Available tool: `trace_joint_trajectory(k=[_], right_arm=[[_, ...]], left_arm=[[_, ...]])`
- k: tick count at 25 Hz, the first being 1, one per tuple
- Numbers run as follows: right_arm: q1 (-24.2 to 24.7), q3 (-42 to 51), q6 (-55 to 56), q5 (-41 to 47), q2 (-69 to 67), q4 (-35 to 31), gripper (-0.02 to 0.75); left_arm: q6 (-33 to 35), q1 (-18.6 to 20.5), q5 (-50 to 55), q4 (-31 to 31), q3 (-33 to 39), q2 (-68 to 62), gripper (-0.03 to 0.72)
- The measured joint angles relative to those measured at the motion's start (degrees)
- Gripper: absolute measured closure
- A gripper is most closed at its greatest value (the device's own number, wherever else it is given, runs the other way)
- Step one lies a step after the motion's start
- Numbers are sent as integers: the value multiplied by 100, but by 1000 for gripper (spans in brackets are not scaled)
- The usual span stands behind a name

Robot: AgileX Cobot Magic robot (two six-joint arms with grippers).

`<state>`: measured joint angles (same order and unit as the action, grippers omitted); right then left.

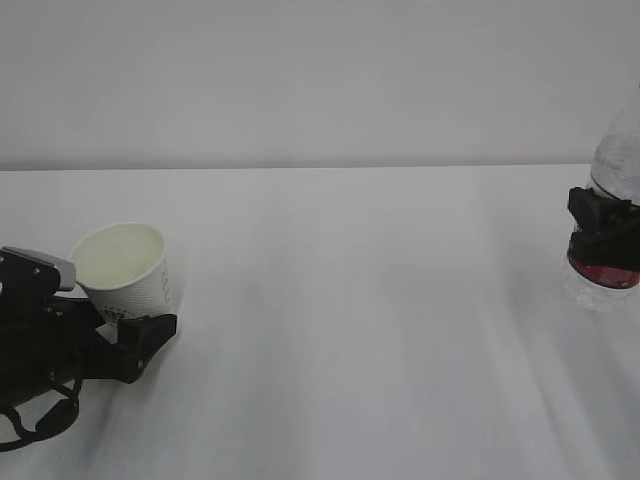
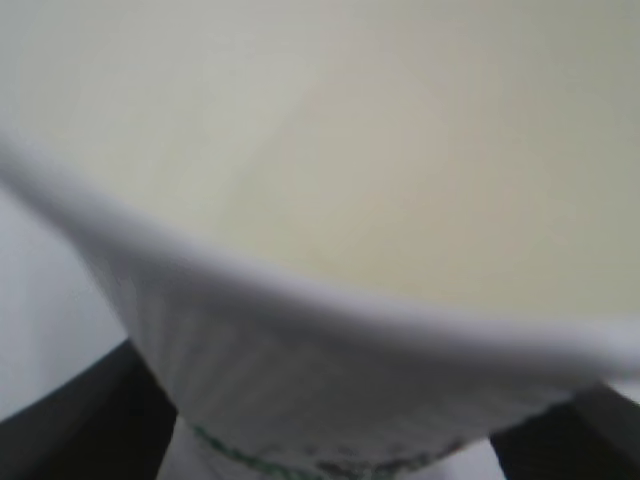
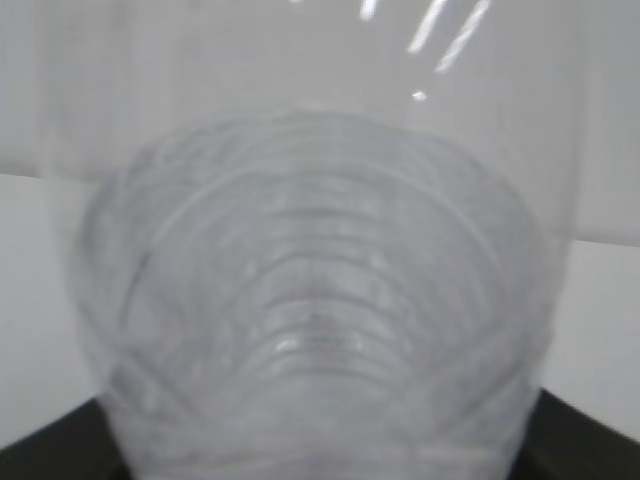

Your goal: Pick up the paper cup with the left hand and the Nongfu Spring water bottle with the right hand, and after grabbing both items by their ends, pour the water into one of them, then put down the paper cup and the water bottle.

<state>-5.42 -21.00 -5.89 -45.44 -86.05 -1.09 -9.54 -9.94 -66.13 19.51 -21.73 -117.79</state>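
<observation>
**Cup between my open left fingers, bottle in my right hand**

In the exterior view, my left hand [image 1: 120, 335], the bulky black arm with looping cables and a light grey block, sits at the lower left of the frame. Its black fingers [image 1: 145, 340] stand wide apart around the base of the small white paper cup [image 1: 125, 272], which tilts with its cream inside facing the camera. I cannot tell here whether the cup rests on the white table [image 1: 380, 330]. At the far right edge, my right hand [image 1: 603, 228], a small black blocky gripper, is clamped across the middle of the clear ribbed plastic Nongfu Spring water bottle [image 1: 618, 160], just above its red label. The bottle stands upright, its top cut off by the frame.

In the left wrist view, the paper cup [image 2: 330, 180] fills nearly everything, blurred, rim toward me, with green lettering at the bottom. A dark finger [image 2: 80, 420] shows at each lower corner, on either side of the cup.

In the right wrist view, the bottle [image 3: 320, 300] fills the centre, ribs curving in rings. My dark fingers [image 3: 60, 450] flank it at the bottom corners, partly closed on its body.
</observation>
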Motion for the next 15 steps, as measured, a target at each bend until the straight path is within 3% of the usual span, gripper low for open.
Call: trace_joint_trajectory(k=[15], right_arm=[[0, 0, -13, 0, 0, 0, 284]], left_arm=[[8, 0, 0, 10, -31, 36, -4]])
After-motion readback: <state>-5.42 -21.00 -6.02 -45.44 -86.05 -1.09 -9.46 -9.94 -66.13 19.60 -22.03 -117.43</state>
